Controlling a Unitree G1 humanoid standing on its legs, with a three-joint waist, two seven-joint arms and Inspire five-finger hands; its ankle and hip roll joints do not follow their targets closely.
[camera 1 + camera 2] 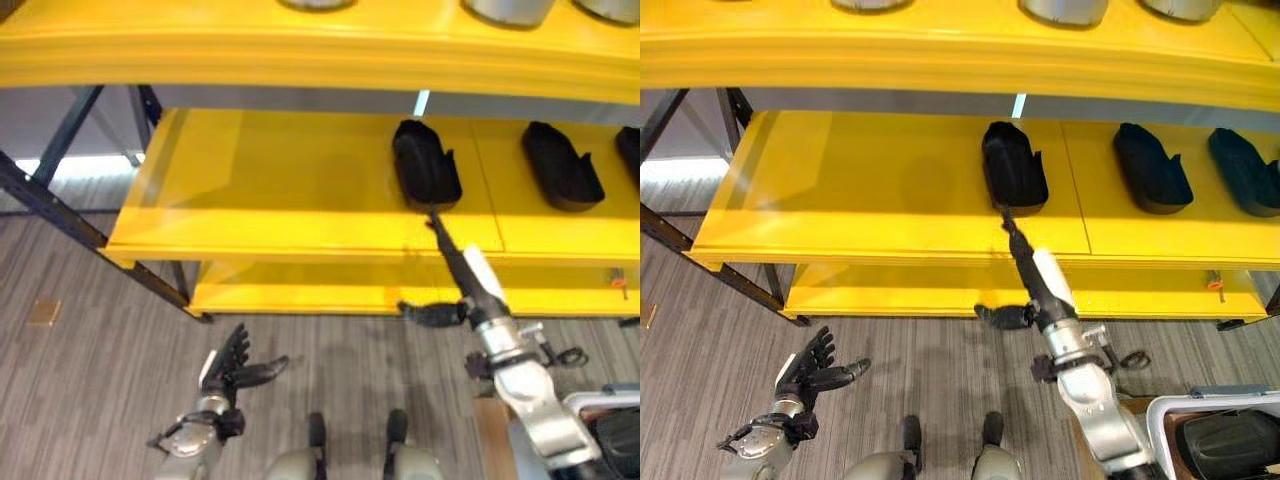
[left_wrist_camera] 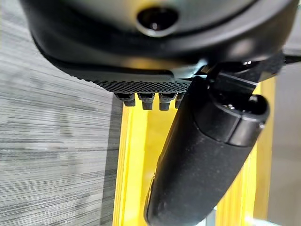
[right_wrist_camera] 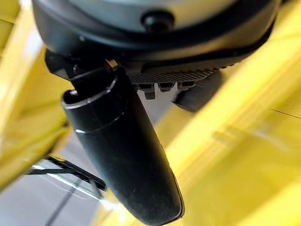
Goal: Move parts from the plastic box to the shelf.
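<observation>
Right robot hand (image 1: pixel 1032 268) is reaching out over the front edge of the yellow shelf (image 1: pixel 860 190), fingers straight and together, tips touching or just short of the near end of a black part (image 1: pixel 1014 168) lying on the middle tier. Thumb is sticking out sideways below the shelf lip; nothing clamped in it. Looks like the release/nudge end of a placement: part is down on the shelf, hand isn't gripping.

Two more black parts (image 1: pixel 1151 167) are sitting further right on the same tier, close to each other. The plastic box (image 1: pixel 1200 408) is showing at the lower right by the right arm, with something dark inside, probably the next part.

Left robot hand (image 1: pixel 236 368) is hanging low over the floor, fingers relaxed and spread, holding nothing.

Doing this step well, my read:
- if nudging, push along the part's long axis with flat fingertips so it isn't yawing toward its neighbour
- part is sitting well back from the front edge; no need to get it deeper
- keep the thumb clear of the shelf lip while pulling out, straight back along the reach, no lift until the fingers are off the part
- then go for the box
</observation>
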